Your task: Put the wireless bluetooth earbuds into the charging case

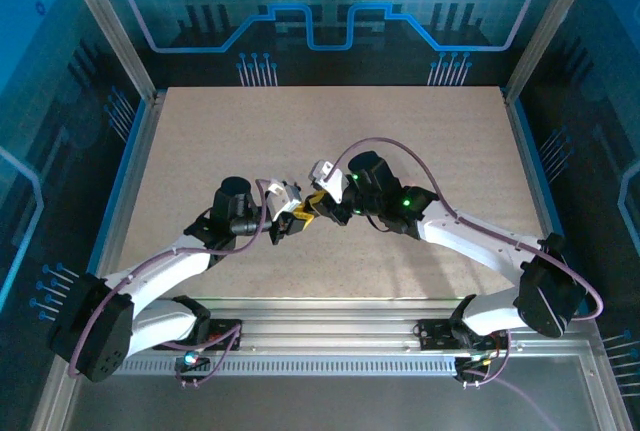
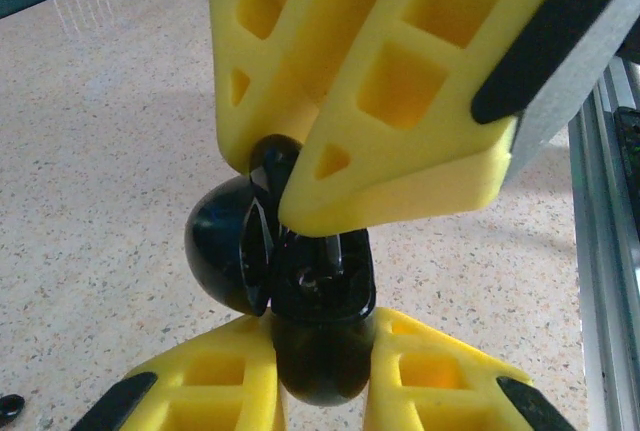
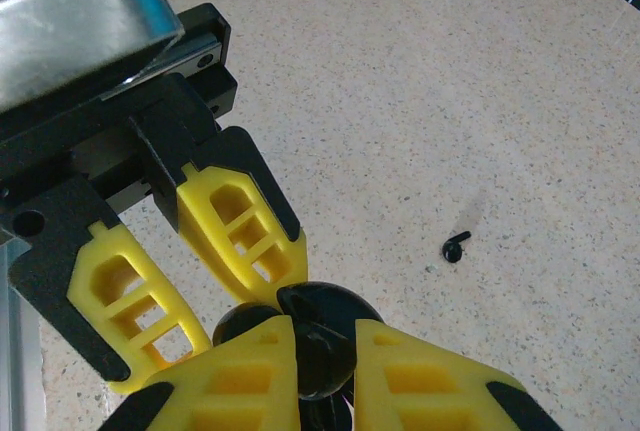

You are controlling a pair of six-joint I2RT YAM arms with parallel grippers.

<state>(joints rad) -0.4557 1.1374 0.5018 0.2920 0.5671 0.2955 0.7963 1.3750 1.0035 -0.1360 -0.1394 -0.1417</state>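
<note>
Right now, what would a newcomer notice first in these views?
The two yellow-fingered grippers meeting nose to nose over mid-table: the left gripper clamps an open black charging case, with the right gripper pressed against it from the other side. Next, a lone black earbud lying loose on the speckled table, to the right in the right wrist view.

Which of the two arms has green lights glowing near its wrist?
The right arm: green lights glow just behind the right gripper. The left arm shows none near its wrist.
</note>
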